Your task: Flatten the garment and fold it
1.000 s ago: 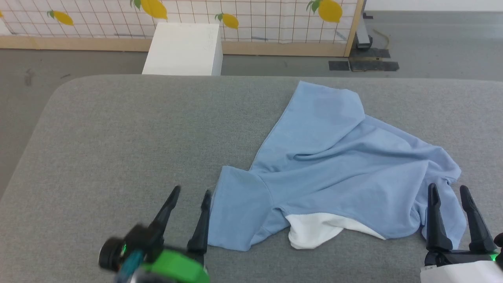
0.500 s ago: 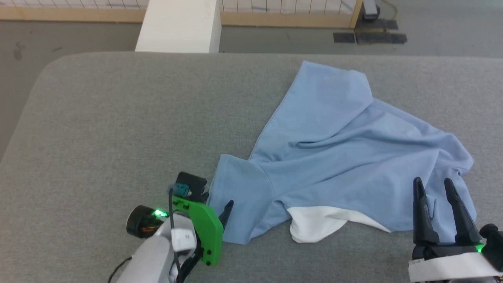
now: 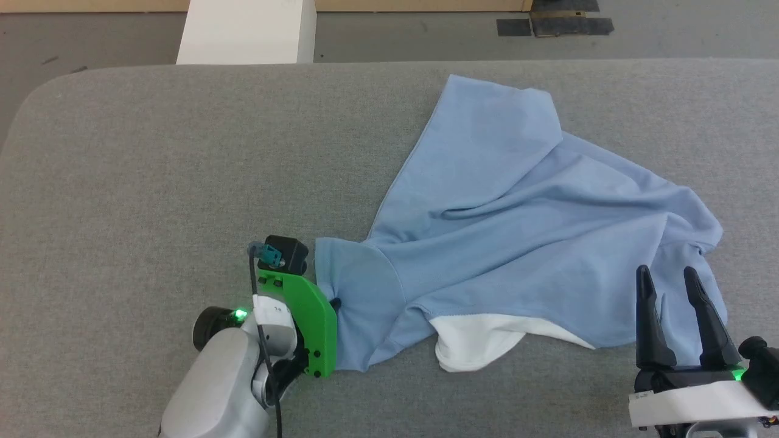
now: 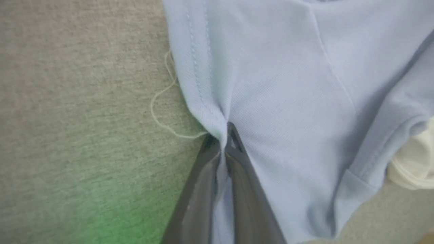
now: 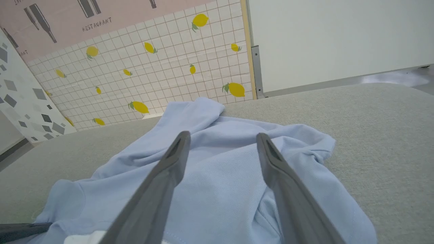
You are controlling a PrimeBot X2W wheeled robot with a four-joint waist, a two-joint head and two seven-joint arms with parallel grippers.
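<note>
The garment (image 3: 523,231), a light blue shirt with a white panel (image 3: 481,344) poking out at its near edge, lies crumpled on the grey padded table (image 3: 152,182). My left gripper (image 3: 333,302) is shut on the hem of the garment's near-left sleeve (image 3: 359,286). In the left wrist view the fabric (image 4: 278,101) bunches into a pinch between the two closed fingers (image 4: 234,162) of that gripper (image 4: 222,135). My right gripper (image 3: 668,277) stands open above the garment's near-right part. Its fingers (image 5: 162,179) straddle the blue cloth (image 5: 220,176) with a wide gap.
A white box (image 3: 243,30) stands on the floor beyond the table's far edge. A lemon-patterned tiled panel (image 5: 152,67) rises behind the table. A loose thread (image 4: 162,101) trails from the sleeve hem. Bare table lies to the left of the garment.
The left gripper moved onto the sleeve edge and shut on it. The head camera tilted down, shifting the whole scene up. The right gripper stayed open.
</note>
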